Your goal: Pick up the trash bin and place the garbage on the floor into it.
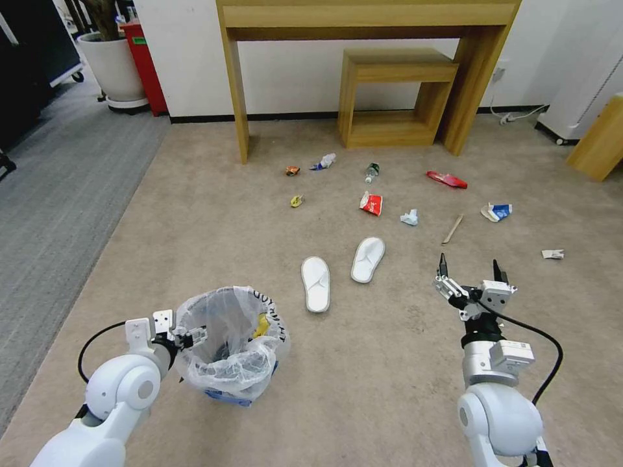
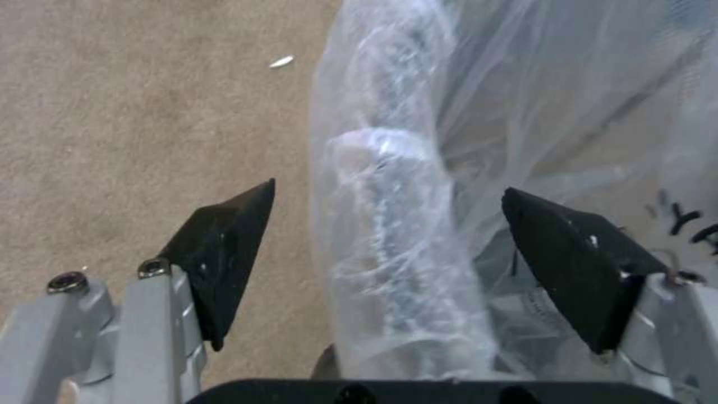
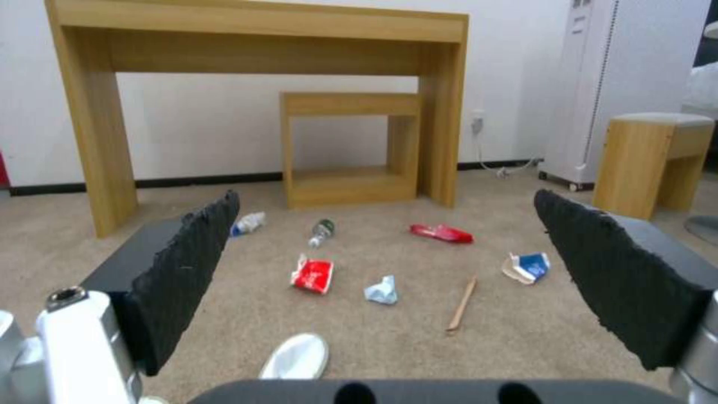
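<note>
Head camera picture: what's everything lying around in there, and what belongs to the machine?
Trash bin: one, blue base, white bag liner, near left on the carpet.
Slippers: two, white, mid-floor.
Red wrappers: two, beyond the slippers.
Orange wrapper: one, near the table leg.
Yellow wrapper: one, just nearer than the orange.
Bottle: one, green label, lying down.
Tissue: one, white, crumpled.
Carton: one, blue-white, right.
Wooden stick: one, right.
Wooden table: one, against the wall.
Left gripper: open, straddling the bin's bagged rim.
Right gripper: open, above the carpet.
</note>
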{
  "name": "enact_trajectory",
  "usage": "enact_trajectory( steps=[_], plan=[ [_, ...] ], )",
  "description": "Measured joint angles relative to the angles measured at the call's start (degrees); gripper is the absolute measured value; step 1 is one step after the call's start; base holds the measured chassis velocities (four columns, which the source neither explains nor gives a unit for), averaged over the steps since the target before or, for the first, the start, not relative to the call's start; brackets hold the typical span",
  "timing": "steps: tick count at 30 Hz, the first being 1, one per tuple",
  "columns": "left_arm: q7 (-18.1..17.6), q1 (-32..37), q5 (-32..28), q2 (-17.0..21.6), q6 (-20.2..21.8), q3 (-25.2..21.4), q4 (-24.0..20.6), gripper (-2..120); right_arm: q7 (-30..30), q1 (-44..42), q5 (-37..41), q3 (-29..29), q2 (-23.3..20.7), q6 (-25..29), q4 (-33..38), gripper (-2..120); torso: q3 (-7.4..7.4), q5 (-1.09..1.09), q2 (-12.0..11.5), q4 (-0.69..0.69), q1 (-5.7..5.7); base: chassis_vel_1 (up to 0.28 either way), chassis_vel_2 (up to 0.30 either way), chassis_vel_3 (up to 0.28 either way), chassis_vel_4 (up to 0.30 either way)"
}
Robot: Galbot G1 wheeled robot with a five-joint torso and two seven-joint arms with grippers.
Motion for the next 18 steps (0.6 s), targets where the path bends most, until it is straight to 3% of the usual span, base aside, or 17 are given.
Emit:
enact_trajectory(
  steps=[3,18],
  plan=[
    [-0.7,0.7,-0.8,1.9,0.0,0.7,0.8,79,0.0,-0.2,-0.3,0.0,0.4,0.3,0.0,100,0.00,0.00,0.0,0.00,0.00,0.000,0.000,0.000,0.000],
    [-0.8,1.4,-0.1,3.0,-0.8,2.3,2.4,76,0.0,-0.9,-1.2,0.2,1.3,1.3,0.0,100,0.00,0.00,0.0,0.00,0.00,0.000,0.000,0.000,0.000]
  ],
)
